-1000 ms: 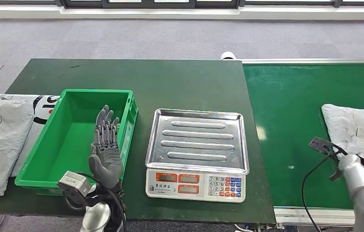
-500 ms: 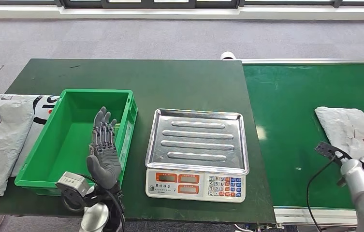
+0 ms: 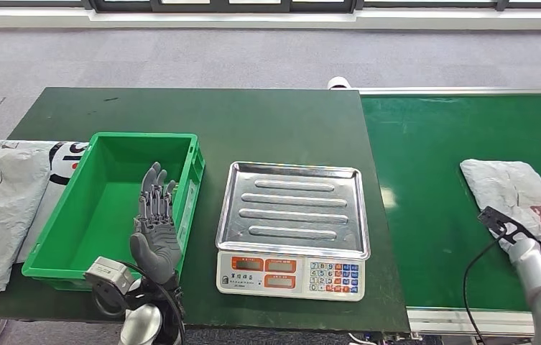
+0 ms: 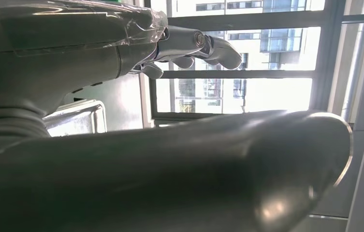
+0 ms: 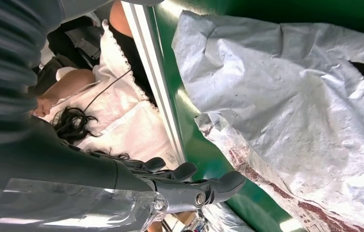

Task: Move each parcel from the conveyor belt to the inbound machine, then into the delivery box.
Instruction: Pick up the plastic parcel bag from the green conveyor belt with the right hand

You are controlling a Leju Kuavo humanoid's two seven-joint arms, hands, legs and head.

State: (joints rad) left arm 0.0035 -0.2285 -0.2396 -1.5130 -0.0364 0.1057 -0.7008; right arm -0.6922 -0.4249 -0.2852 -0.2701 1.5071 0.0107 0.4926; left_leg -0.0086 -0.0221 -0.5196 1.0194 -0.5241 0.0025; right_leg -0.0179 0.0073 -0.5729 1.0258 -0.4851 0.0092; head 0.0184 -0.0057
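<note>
Grey carpet is lying behind a dark green surface point(image 3: 253, 122), on which a green delivery box point(image 3: 102, 205) and the inbound machine point(image 3: 292, 230), a scale with a steel tray, are standing side by side. The left hand point(image 3: 156, 226) is being held upright at the box's near right wall, fingers point(image 3: 154, 188) spread wide and holding nothing. A grey parcel point(image 3: 515, 198) is lying on the conveyor belt point(image 3: 432, 180). The right hand point(image 5: 189, 186) is being held just beside the parcel, fingers apart, nothing grasped.

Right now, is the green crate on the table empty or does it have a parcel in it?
Empty. The green crate shows only its bare green floor in the head view; the left robot hand hovers over its near right wall, holding nothing.
</note>
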